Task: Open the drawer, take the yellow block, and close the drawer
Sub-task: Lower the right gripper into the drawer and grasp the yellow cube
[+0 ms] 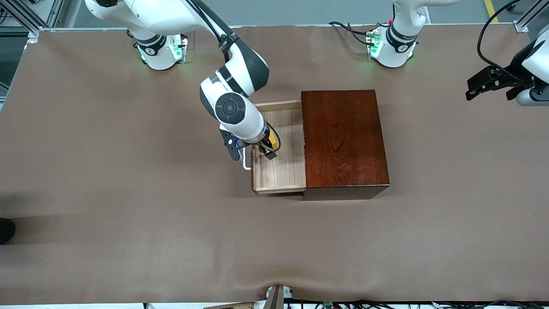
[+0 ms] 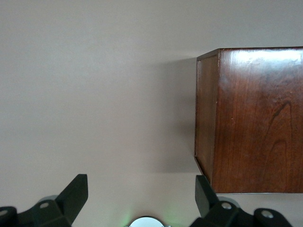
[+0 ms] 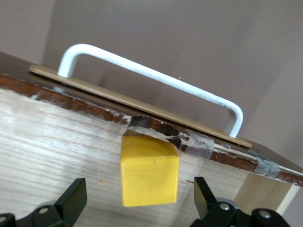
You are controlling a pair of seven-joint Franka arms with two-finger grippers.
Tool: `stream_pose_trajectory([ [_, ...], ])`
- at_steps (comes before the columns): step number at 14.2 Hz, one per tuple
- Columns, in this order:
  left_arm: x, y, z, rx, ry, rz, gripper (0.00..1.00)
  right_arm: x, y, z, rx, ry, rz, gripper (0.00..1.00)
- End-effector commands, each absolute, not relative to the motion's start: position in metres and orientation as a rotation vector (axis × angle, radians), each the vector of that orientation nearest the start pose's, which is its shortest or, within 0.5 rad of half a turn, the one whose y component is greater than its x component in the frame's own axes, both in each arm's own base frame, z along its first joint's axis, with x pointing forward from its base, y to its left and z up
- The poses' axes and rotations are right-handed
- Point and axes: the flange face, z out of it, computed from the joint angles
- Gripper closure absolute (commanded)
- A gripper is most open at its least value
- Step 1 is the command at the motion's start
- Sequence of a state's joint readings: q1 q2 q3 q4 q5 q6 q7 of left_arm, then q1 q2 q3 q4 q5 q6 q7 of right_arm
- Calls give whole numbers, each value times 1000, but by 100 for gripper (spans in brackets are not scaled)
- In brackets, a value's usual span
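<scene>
The drawer stands pulled out of the dark reddish-brown box toward the right arm's end of the table. Its white handle shows beside my right gripper, which reaches down into the drawer. The yellow block rests on the drawer's pale floor, against the front wall just inside the handle. My right gripper is open, one finger on each side of the block and apart from it. My left gripper waits open above the table edge at the left arm's end, with nothing between its fingers.
Brown paper covers the table. The box is the only large obstacle, near the table's middle. Cables lie by the left arm's base. A dark object pokes in at the table edge at the right arm's end.
</scene>
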State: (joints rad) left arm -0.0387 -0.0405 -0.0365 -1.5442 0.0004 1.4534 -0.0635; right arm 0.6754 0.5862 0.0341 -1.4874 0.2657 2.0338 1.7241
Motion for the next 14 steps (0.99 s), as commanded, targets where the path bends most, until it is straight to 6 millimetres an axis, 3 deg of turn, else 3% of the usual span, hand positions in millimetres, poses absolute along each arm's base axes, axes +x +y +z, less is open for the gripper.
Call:
stream_pose_trajectory([
  [1,538,-46,648,-3138,12,19,0,526,473,323,-2587,1660,389,0],
  [2,540,-47,647,-3138,17,12,0,526,472,321,-2596,1654,381,0],
  [4,544,-44,644,-3128,35,8,0,526,476,316,-2597,1645,367,21],
  [8,546,-45,644,-3126,40,-7,0,526,479,320,-2603,1601,361,100],
  [9,547,-45,644,-3125,40,-11,0,527,481,324,-2597,1596,358,100],
  [11,549,-43,643,-3125,33,-28,0,539,488,364,-2519,1588,357,100],
  [14,553,-36,639,-3127,11,-18,0,552,471,407,-2515,1623,493,100],
])
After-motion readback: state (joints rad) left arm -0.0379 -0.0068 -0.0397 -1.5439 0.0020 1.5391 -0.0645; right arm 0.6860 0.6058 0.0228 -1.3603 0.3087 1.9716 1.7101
